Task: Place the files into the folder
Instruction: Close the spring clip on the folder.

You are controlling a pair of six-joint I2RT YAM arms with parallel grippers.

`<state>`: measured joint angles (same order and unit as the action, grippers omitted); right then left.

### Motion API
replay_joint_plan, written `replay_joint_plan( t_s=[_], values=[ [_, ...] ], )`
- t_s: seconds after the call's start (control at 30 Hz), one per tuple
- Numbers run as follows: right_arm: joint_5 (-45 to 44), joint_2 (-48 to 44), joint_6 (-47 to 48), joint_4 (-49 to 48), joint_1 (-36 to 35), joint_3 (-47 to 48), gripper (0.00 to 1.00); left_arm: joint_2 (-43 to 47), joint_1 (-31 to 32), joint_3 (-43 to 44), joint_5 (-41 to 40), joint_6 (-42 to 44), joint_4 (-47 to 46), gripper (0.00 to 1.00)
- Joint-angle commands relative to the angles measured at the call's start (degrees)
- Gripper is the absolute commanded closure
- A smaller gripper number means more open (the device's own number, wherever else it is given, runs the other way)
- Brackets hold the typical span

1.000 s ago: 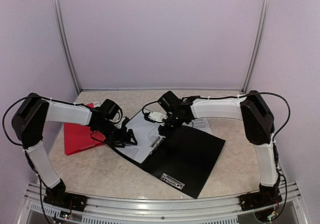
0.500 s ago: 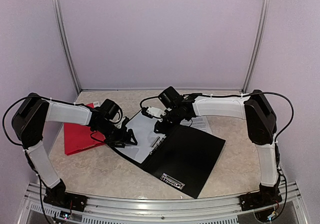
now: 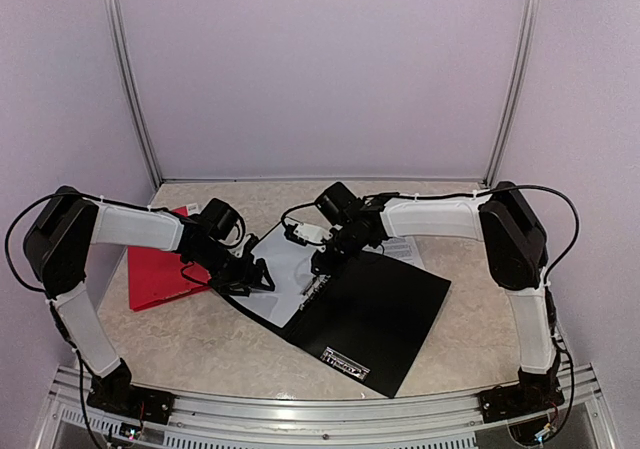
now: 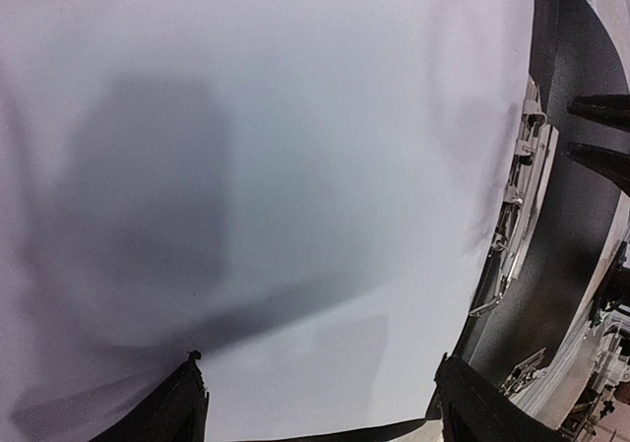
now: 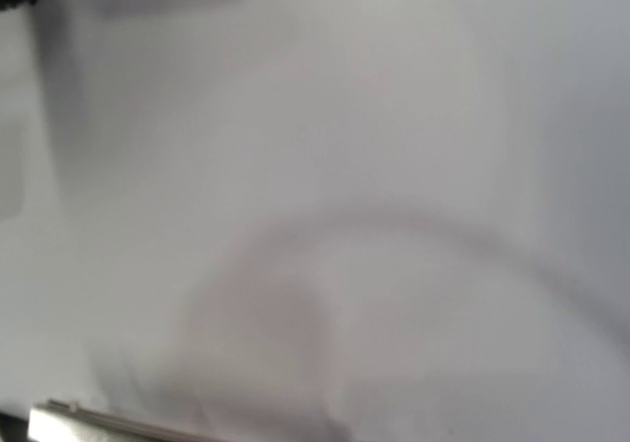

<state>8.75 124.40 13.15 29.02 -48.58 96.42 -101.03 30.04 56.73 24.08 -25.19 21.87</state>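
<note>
The black folder lies open on the table, its metal clip running along the spine. A blank white file lies on its left half and fills the left wrist view. My left gripper hovers low over that sheet's near left part, open, its jaws standing wide with nothing between them. My right gripper sits at the far end of the spine, its fingertips a narrow gap apart and holding nothing. The right wrist view is mostly blurred white paper. More printed files show beyond the folder's right cover.
A red folder lies at the left, partly under my left arm. Metal frame posts stand at the back corners and a rail runs along the near edge.
My right gripper lifted a little toward the back left, then came back down to the spine. The left arm and the paper have not moved.
</note>
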Motion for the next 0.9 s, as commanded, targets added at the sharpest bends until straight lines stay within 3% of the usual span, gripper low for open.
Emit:
replay_joint_plan(
  t_s=[0.0, 0.87],
  values=[
    [-1.1, 2.2, 0.1, 1.2, -0.3, -1.1, 0.84, -2.9, 0.3, -1.4, -2.5, 0.9, 4.3, 0.22],
    [-6.8, 3.5, 1.8, 2.9, 0.5, -1.3, 0.85, -2.4, 0.2, -1.9, -2.6, 0.9, 4.4, 0.22]
  ],
)
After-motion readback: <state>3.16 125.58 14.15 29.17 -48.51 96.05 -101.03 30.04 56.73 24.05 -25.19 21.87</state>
